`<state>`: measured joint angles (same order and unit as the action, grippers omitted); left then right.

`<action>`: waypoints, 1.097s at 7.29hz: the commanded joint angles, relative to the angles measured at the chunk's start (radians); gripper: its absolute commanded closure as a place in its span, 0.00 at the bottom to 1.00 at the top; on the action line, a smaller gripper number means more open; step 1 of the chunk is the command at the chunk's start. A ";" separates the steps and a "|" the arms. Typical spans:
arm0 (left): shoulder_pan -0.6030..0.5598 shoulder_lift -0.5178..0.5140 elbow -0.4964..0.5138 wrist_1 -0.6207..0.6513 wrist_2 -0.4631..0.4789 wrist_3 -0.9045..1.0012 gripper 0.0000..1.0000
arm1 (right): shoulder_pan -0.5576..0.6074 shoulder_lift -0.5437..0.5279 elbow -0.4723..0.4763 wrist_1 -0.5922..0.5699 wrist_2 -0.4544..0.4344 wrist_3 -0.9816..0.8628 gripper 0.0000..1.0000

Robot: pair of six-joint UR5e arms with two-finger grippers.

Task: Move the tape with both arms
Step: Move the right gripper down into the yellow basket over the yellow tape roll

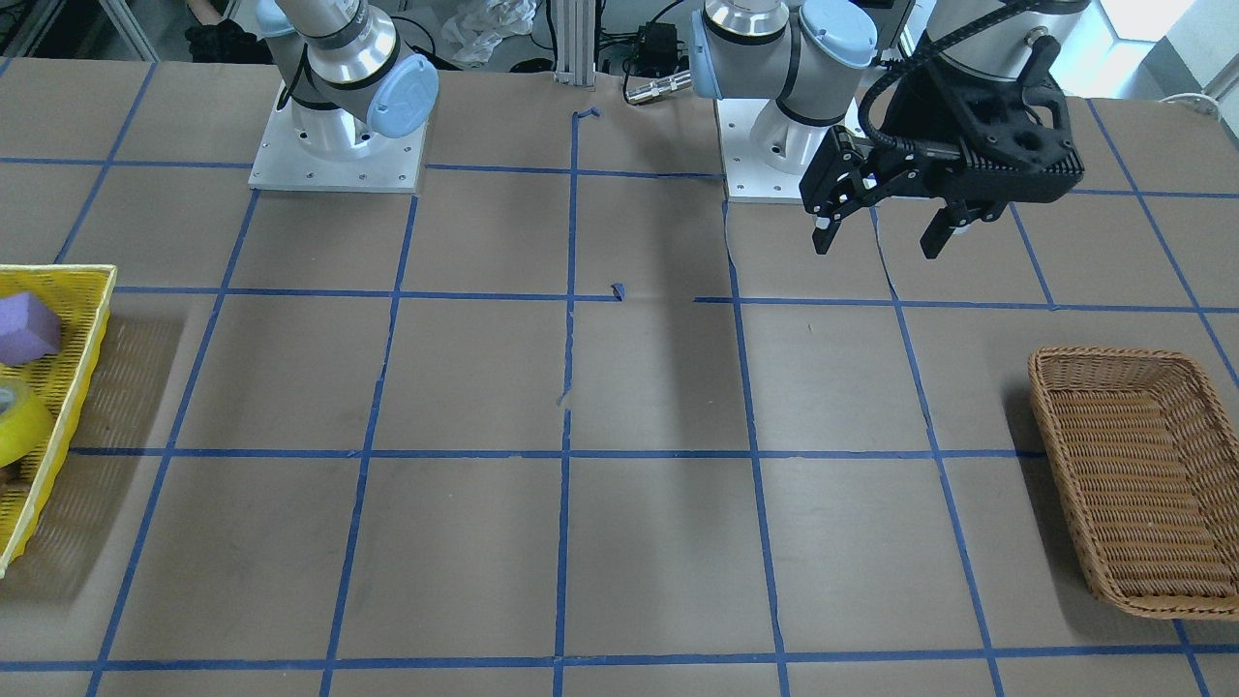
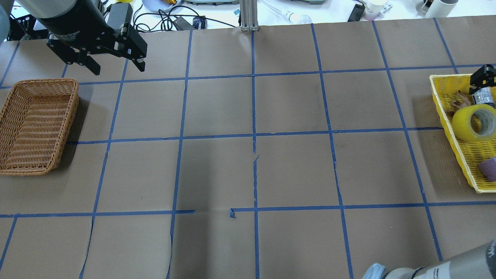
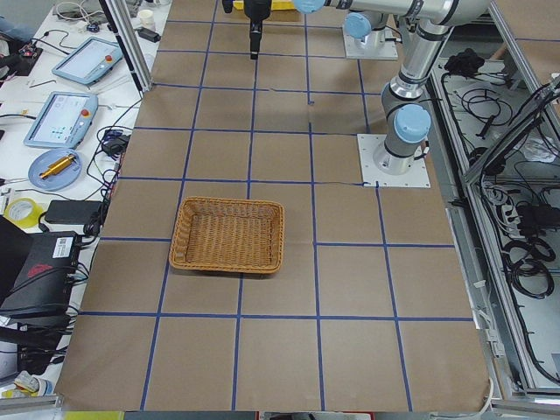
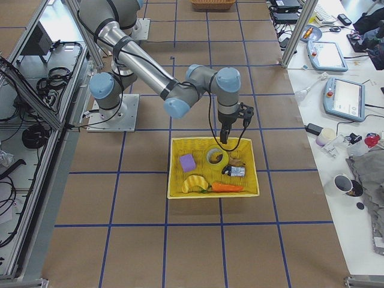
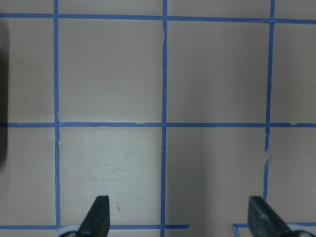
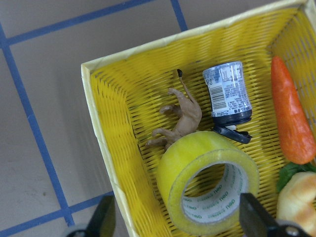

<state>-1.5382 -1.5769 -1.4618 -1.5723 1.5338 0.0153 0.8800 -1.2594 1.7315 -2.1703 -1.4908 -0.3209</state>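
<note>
The yellow tape roll (image 6: 207,182) with a white core lies in a yellow basket (image 6: 98,98) at the table's end on my right; it also shows in the overhead view (image 2: 474,122), the front view (image 1: 15,421) and the right view (image 4: 216,157). My right gripper (image 6: 180,217) hangs open just above the roll, with one finger on each side of it and holding nothing (image 4: 223,139). My left gripper (image 2: 117,69) is open and empty, above the bare table beyond the wicker basket (image 2: 37,124); it shows in the front view (image 1: 881,237) and the left wrist view (image 5: 178,217).
The yellow basket also holds a purple block (image 4: 188,162), a carrot (image 6: 291,118), a small bottle (image 6: 227,94), a toy horse (image 6: 180,118) and a bread roll, all close to the tape. The wicker basket (image 1: 1142,484) holds nothing. Blue tape lines grid the brown table.
</note>
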 commanded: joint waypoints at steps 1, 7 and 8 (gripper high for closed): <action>0.000 -0.002 0.000 0.000 0.000 0.000 0.00 | -0.048 0.075 0.029 -0.061 0.086 -0.026 0.12; 0.000 0.000 -0.002 0.000 0.000 0.000 0.00 | -0.065 0.123 0.028 -0.114 0.181 -0.015 1.00; 0.000 0.000 -0.002 0.000 0.000 0.000 0.00 | -0.065 0.114 0.026 -0.102 0.172 -0.017 1.00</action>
<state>-1.5386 -1.5770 -1.4633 -1.5723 1.5340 0.0154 0.8146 -1.1383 1.7595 -2.2828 -1.3203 -0.3382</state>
